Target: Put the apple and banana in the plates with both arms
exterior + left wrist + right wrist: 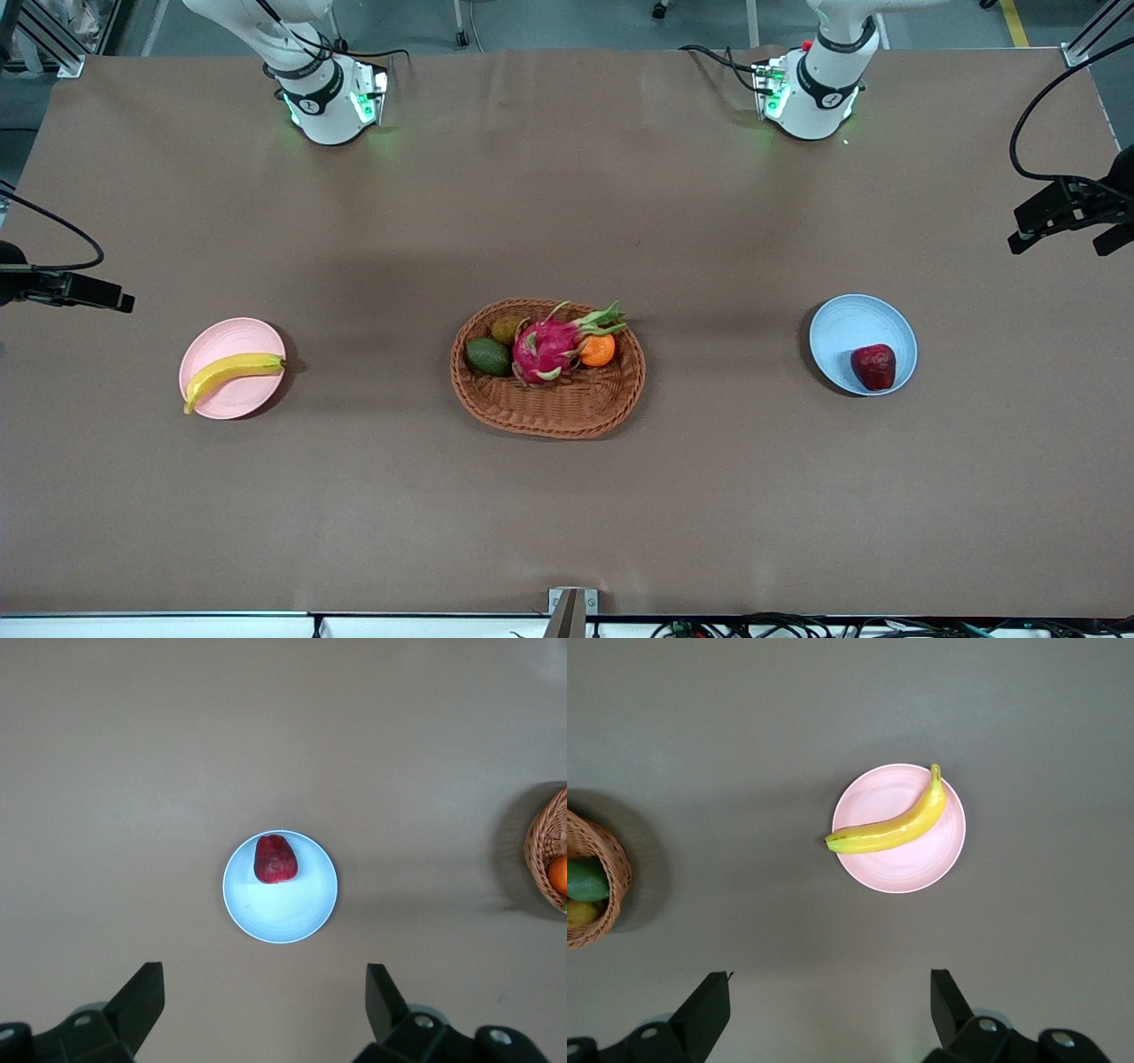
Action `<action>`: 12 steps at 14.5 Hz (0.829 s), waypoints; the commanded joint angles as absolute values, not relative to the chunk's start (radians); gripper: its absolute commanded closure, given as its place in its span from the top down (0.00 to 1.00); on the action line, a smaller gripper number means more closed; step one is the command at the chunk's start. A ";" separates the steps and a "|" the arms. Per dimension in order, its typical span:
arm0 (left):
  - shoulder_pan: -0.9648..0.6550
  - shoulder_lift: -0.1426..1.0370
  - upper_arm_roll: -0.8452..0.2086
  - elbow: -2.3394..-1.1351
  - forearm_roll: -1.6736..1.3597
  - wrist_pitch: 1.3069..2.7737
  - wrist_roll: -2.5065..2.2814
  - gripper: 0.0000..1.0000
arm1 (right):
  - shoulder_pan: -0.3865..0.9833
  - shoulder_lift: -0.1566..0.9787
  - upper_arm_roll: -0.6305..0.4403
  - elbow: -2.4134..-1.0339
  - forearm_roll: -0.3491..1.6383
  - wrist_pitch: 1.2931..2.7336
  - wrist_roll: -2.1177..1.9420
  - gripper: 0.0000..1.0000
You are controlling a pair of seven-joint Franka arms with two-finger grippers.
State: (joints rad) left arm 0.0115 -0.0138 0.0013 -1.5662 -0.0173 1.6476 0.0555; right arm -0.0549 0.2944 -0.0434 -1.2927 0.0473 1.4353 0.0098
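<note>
1. Toward the right arm's end of the table, the banana (232,373) lies across the pink plate (209,346), its ends reaching over the rim. The right wrist view looks straight down on it, with the right gripper (830,1019) high over the bare table just beside the plate, fingers spread wide and holding nothing.
2. At the middle sits the basket (547,408), an oval of brown woven wicker. It holds a scaly pink dragon fruit (545,348), an orange (598,351) and an avocado (487,356).
3. Toward the left arm's end, the apple (873,367) rests in the blue plate (846,323), close to the rim nearest the front camera. The left gripper (265,1014) hangs high over the table just beside that plate, fingers wide apart and empty.
4. Both fruits appear placed, so the step in hand looks like pulling the arms clear. Doing it well likely means keeping both grippers high and away from the plates, since the lumpy apple sits near an edge and the smooth, curved banana overhangs its plate and could rock or slide if nudged.
5. The plates are plain, shallow and glossy; the table covering is matte brown.
</note>
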 commanded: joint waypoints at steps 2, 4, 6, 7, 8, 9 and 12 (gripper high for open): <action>0.009 -0.015 0.002 -1.548 -0.014 1.624 0.046 1.00 | -0.029 0.284 -0.048 -1.278 0.006 1.382 0.026 1.00; 0.009 -0.014 0.002 -1.548 -0.014 1.624 0.044 1.00 | -0.029 0.249 -0.048 -1.316 0.006 1.381 0.028 1.00; 0.009 -0.015 0.002 -1.548 -0.014 1.624 0.044 1.00 | -0.029 0.194 -0.048 -1.371 0.006 1.387 0.028 1.00; 0.011 -0.015 0.002 -1.548 -0.014 1.624 0.044 1.00 | -0.026 0.167 -0.052 -1.397 0.000 1.390 0.028 1.00; 0.011 -0.015 0.002 -1.548 -0.014 1.624 0.044 1.00 | -0.026 0.147 -0.049 -1.413 -0.011 1.390 0.028 1.00; 0.011 -0.015 0.002 -1.548 -0.014 1.624 0.043 1.00 | -0.028 0.123 -0.051 -1.436 -0.011 1.391 0.028 1.00; 0.011 -0.015 0.002 -1.548 -0.014 1.624 0.043 1.00 | -0.028 0.046 -0.051 -1.509 -0.012 1.404 0.028 1.00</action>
